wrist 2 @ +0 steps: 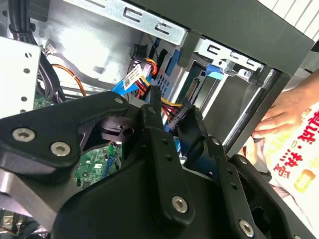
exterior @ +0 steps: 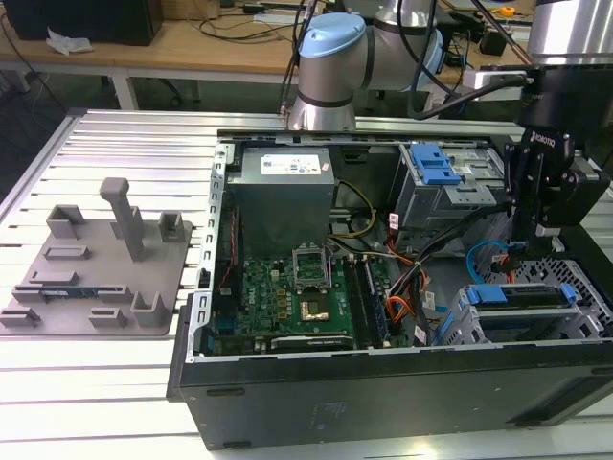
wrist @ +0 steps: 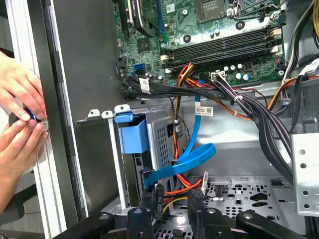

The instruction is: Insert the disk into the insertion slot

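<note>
Tool (exterior: pixel 522 245) over disk (exterior: pixel 533 324), seemingly inside insertion slot (exterior: pixel 459 324)

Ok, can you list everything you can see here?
table: one, silver, under the case
computer case: one, black, open, on the table
circuit board: one, green, inside the case
power box: one, grey, inside the case
cage: one, grey with holes, exterior view's right
disk: one, blue-framed, at the cage
cables: several, blue, red, yellow, by the cage
holder tray: one, grey, exterior view's left
hands: two, at the case's edge
robot arm: one, grey and light blue, behind the case
end effector: one, black, above the cage
</note>
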`<state>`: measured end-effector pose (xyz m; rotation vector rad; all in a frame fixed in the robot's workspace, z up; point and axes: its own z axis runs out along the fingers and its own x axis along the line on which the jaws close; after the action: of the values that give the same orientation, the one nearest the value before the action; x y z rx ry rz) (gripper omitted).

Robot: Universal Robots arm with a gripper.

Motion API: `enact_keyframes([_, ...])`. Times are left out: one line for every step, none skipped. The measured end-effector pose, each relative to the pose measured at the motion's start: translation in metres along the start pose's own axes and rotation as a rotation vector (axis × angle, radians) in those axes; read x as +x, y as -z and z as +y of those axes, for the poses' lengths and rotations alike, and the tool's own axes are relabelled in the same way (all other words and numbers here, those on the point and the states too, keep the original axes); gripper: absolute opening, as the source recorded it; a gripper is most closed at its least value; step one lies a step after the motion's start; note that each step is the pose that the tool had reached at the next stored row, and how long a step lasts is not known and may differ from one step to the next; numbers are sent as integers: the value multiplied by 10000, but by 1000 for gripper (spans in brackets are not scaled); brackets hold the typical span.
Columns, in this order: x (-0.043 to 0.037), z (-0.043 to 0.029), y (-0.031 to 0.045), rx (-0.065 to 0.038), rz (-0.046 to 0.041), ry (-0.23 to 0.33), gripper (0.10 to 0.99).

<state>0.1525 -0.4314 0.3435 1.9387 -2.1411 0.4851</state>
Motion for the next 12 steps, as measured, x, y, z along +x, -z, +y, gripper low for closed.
enact_keyframes([0,3,0,11,-2,-1,412])
enact_keyframes([1,6,0,22,-2,-2,412])
enact_keyframes([0,7,0,36,-4,2,412])
enact_keyframes([0,9,-1,49,-6,5,412])
enact_keyframes([0,13,-4,53,-7,8,412])
enact_keyframes([-1,14,-4,55,-7,11,412])
enact_keyframes([-1,16,-5,56,-6,13,396])
enact_keyframes([-2,16,-7,57,-6,16,329])
enact_keyframes([-2,17,-8,57,-7,17,263])
enact_keyframes([-2,17,-8,57,-7,18,169])
enact_keyframes([-2,17,-8,58,-7,18,169])
enact_keyframes([-2,17,-8,57,-7,18,169])
